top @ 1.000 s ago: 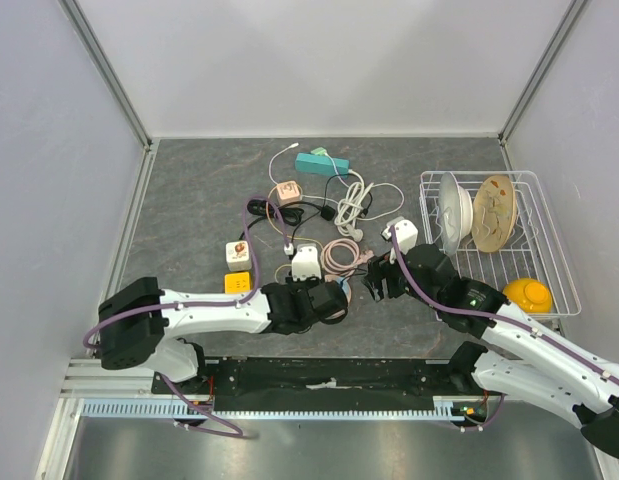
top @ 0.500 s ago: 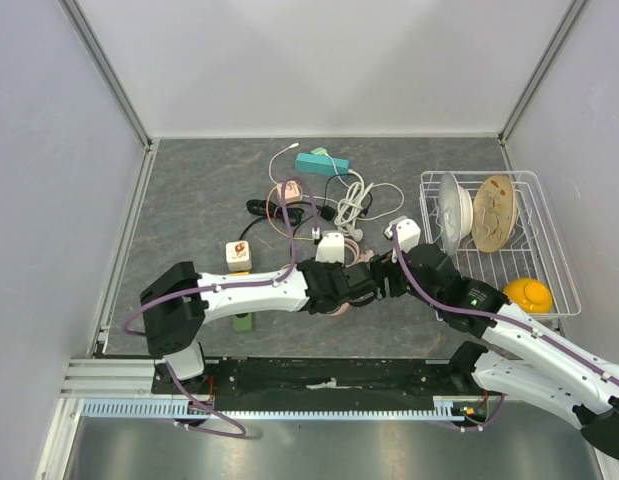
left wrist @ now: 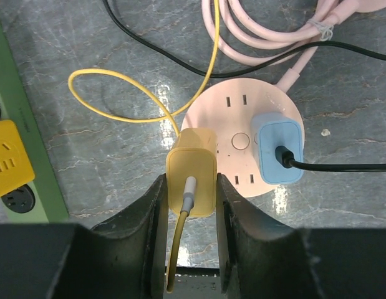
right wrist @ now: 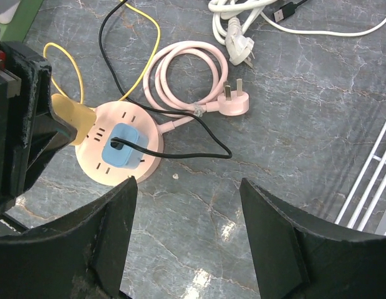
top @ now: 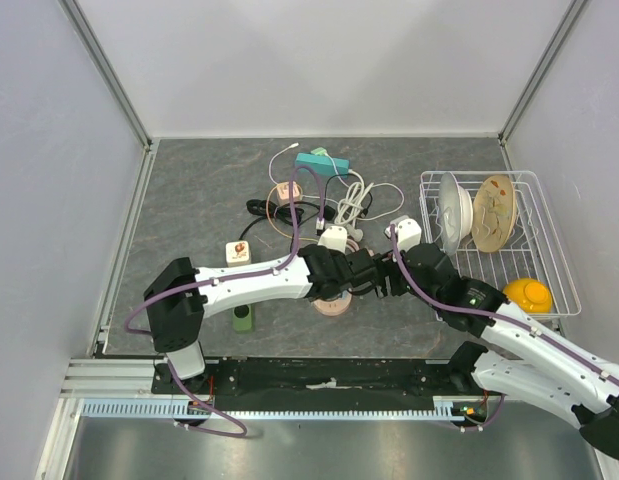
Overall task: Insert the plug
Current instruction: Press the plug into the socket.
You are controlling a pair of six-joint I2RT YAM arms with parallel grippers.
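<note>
My left gripper (left wrist: 189,196) is shut on a yellow plug (left wrist: 191,171) with a yellow cable, holding it over the left edge of a round pink socket hub (left wrist: 233,109). A blue adapter (left wrist: 277,148) with a black cable sits plugged into the hub's right side. In the right wrist view the yellow plug (right wrist: 73,114) tilts against the hub (right wrist: 93,163) beside the blue adapter (right wrist: 123,146). My right gripper (right wrist: 188,215) stands open just right of the hub, nothing between its fingers. From above, both grippers meet at the hub (top: 332,304) near the table's front middle.
A coiled pink cable with a three-pin plug (right wrist: 231,103) lies behind the hub. A green power strip (left wrist: 15,124) holds a yellow adapter (left wrist: 10,154) at left. White cables (top: 359,198), a teal strip (top: 321,162) and small adapters lie further back. A wire dish rack (top: 494,240) stands at right.
My left arm has turned while holding the yellow plug at the pink hub, uncovering the green strip. The right arm has stayed put.
</note>
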